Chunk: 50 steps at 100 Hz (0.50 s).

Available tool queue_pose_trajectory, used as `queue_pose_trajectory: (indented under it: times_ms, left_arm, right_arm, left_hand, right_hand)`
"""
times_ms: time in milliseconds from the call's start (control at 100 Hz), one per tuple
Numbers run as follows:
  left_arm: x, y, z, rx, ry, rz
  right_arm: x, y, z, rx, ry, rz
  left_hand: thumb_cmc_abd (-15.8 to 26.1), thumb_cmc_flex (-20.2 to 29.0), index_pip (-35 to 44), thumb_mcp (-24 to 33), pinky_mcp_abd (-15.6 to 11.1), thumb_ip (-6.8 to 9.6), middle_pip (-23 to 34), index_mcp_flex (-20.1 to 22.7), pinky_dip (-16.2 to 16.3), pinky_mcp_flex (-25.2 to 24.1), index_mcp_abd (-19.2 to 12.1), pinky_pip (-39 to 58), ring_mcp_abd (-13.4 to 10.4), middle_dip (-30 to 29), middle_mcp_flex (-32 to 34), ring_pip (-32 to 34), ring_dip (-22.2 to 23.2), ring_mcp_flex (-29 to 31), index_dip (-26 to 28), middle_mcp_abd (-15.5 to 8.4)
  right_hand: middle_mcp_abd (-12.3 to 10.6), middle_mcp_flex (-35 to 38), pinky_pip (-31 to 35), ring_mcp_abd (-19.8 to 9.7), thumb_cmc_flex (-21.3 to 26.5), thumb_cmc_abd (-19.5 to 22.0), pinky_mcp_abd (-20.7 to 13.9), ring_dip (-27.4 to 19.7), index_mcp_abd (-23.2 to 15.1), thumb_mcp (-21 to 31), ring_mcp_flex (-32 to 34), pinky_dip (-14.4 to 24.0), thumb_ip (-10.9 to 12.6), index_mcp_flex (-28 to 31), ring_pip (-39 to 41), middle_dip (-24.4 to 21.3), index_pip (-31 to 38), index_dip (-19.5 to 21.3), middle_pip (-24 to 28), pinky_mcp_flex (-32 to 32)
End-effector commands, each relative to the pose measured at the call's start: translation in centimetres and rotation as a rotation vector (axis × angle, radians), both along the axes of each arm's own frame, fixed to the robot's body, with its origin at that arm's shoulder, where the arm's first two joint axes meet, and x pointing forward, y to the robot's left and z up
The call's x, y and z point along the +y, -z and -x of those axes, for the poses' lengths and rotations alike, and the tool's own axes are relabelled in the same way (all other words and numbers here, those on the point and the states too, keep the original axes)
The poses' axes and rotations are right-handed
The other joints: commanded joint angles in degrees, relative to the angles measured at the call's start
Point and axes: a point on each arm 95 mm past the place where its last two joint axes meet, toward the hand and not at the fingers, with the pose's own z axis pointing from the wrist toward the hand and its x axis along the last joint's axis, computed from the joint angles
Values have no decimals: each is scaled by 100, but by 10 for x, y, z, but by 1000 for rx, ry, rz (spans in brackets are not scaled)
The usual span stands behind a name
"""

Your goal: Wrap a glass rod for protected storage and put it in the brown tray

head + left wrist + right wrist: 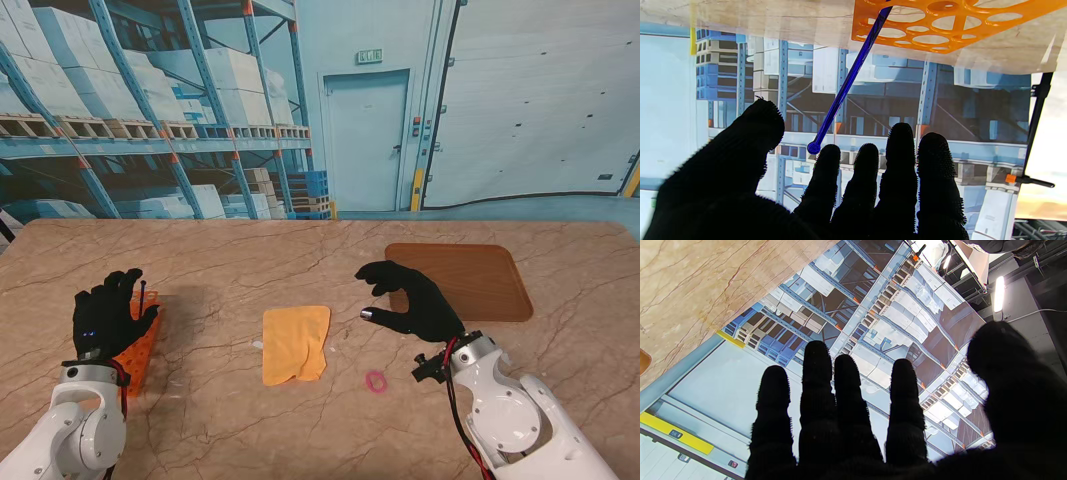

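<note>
A blue glass rod (pixel 846 80) stands slanted in the orange rack (pixel 940 26), its knobbed end close to my left hand's fingertips (pixel 826 156). From the stand view the rack (pixel 140 345) lies at the left, partly behind my left hand (pixel 105 315), which is open with fingers spread. A yellow cloth (pixel 295 343) lies in the middle of the table, one corner folded. The brown tray (pixel 470 275) sits at the right, bare. My right hand (pixel 410 297) hovers open over the tray's near left corner. A pink rubber band (pixel 376 381) lies near the cloth.
The marble table (pixel 200 260) runs back to a warehouse backdrop. The right wrist view shows my spread fingers (pixel 846 400), the backdrop and a strip of table.
</note>
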Motion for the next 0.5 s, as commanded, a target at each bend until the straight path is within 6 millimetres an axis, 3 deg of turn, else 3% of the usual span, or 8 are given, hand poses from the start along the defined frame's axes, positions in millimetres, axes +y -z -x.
queue_pose_trajectory:
  times_ms: [0, 490]
  left_arm:
    - [-2, 6, 0, 15, -13, 12]
    - [9, 18, -1, 3, -78, 11]
  right_arm:
    - [3, -2, 0, -2, -5, -2]
    - [6, -2, -1, 6, -12, 1]
  left_hand:
    - [205, 216, 191, 28, 91, 137, 158, -88, 34, -68, 162, 181, 113, 38, -56, 81, -35, -98, -58, 1]
    - [227, 287, 370, 126, 81, 155, 298, 41, 93, -35, 91, 299, 101, 102, 129, 207, -24, -30, -43, -35]
  right_hand:
    - [16, 67, 137, -6, -207, 117, -36, 67, -10, 111, 72, 21, 129, 48, 57, 24, 42, -5, 61, -22]
    - [26, 68, 134, 9, -203, 115, -38, 69, 4, 112, 77, 25, 129, 45, 60, 23, 36, -4, 57, -22]
